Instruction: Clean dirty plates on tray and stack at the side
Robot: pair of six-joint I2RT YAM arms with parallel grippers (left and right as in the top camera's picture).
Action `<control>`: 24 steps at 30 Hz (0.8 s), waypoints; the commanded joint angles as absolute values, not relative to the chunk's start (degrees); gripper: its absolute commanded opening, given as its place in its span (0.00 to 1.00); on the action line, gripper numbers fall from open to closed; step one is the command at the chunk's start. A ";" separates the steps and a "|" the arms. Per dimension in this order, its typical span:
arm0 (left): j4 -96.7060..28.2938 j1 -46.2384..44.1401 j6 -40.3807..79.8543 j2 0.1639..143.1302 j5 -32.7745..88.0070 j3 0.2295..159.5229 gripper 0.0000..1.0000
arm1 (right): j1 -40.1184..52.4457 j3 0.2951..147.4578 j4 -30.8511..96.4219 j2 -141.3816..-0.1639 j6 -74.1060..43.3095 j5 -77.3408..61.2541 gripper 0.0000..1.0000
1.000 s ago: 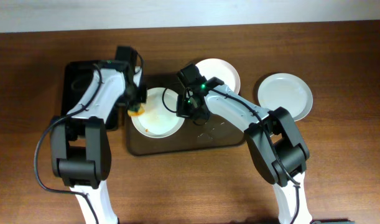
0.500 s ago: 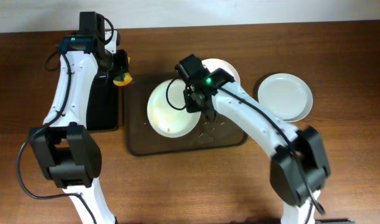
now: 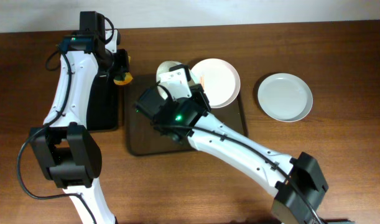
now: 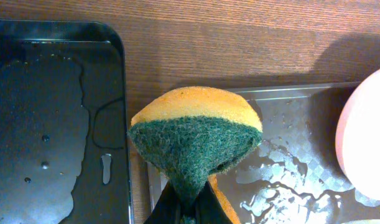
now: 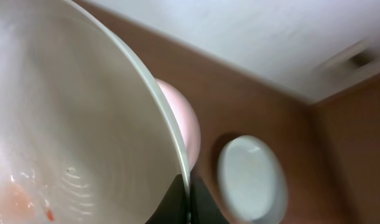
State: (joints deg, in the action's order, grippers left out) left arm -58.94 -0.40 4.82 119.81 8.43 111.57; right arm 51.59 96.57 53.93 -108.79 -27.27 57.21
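Observation:
My right gripper (image 5: 188, 202) is shut on the rim of a white plate (image 5: 65, 124) and holds it tilted high above the dark brown tray (image 3: 140, 134). An orange-red smear shows low in this plate. From overhead only its edge (image 3: 166, 67) shows past the raised right arm. A second plate (image 3: 216, 81) lies at the tray's far right corner. A third, clean plate (image 3: 285, 96) lies on the table to the right. My left gripper (image 4: 186, 214) is shut on a green-and-orange sponge (image 4: 196, 137), held over the gap between the two trays (image 3: 121, 78).
A glossy black tray (image 3: 106, 112) with water puddles lies left of the brown tray, under the left arm. The brown tray's floor is wet (image 4: 289, 162). The right arm spans the brown tray diagonally, hiding much of it.
The left gripper took the sponge off the plate to the tray's far left corner and stays there. The right gripper lifted the smeared plate off the tray and tilted it.

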 commanded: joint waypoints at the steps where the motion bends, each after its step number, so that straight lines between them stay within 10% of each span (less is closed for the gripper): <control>1: -58.85 -0.30 5.08 119.35 9.23 112.49 0.00 | 47.42 97.34 53.32 -108.55 -37.71 37.71 0.04; 24: -55.20 -5.41 1.28 119.35 18.09 87.64 0.01 | 34.85 97.30 38.50 -127.83 -45.67 -0.89 0.04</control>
State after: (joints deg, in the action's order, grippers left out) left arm -60.66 -3.62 2.61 119.81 15.53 91.96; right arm 34.65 96.57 38.68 -126.85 -45.30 -0.14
